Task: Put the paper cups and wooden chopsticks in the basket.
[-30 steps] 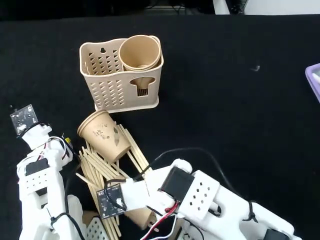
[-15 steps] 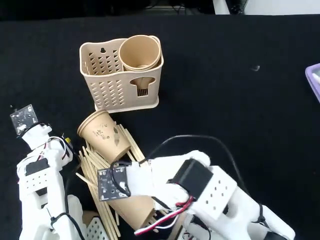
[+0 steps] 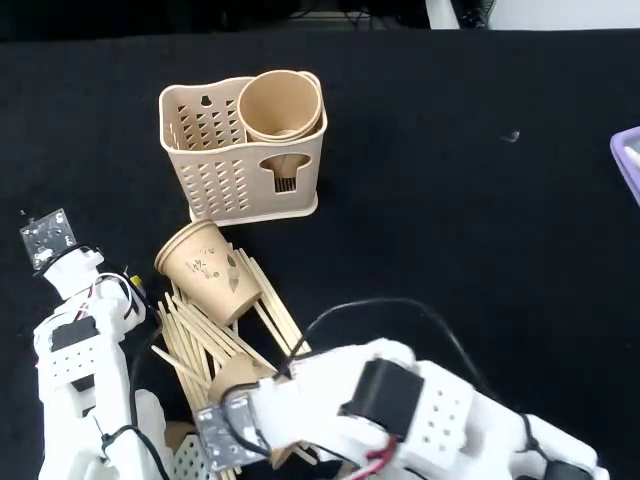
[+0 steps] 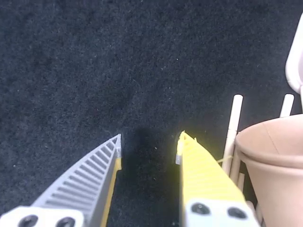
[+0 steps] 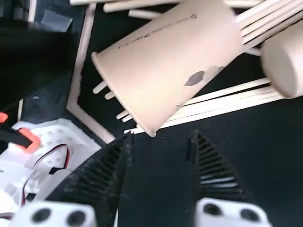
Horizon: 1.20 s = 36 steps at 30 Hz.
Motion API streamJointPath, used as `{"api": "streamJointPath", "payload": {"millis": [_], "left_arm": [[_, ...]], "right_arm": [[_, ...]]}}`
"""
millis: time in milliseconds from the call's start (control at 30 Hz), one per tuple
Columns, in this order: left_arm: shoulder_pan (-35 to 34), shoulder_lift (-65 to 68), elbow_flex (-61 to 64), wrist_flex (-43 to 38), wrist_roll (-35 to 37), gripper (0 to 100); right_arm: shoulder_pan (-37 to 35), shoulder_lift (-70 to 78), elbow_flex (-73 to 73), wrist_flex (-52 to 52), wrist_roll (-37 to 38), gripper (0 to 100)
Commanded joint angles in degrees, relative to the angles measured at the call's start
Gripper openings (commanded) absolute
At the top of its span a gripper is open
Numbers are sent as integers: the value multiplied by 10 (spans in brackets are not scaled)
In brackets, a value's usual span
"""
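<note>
The beige basket stands at the back with stacked paper cups in one compartment. A printed paper cup lies on its side over a heap of wooden chopsticks. A second cup lies partly under the right arm. My right gripper is open just short of the second cup's rim and touches nothing. My left gripper is open over bare table, with chopsticks and a cup beside its yellow finger.
The black table stretches to the right of the basket. A purple object sits at the right edge. The left arm's white body stands close to the chopstick heap.
The right arm's wrist has risen a little and is still over the chopsticks. The second cup under it has shifted, and its end now points up. The left arm has kept still.
</note>
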Motion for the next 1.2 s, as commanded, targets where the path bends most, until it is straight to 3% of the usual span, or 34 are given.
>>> {"api": "streamJointPath", "payload": {"millis": [0, 300, 467, 867, 1167], "left_arm": [[-7, -12, -7, -10, 3, 195], [-7, -12, -8, -10, 3, 195], [-7, -12, -8, -11, 3, 195], [-30, -12, -3, -45, 6, 195], [-30, -12, -6, -46, 6, 195]], "right_arm": [[26, -51, 14, -11, 4, 194], [106, -189, 161, -91, 71, 193], [74, -211, 162, -87, 68, 193], [-91, -117, 126, -86, 4, 192], [-39, -153, 95, -69, -4, 191]]}}
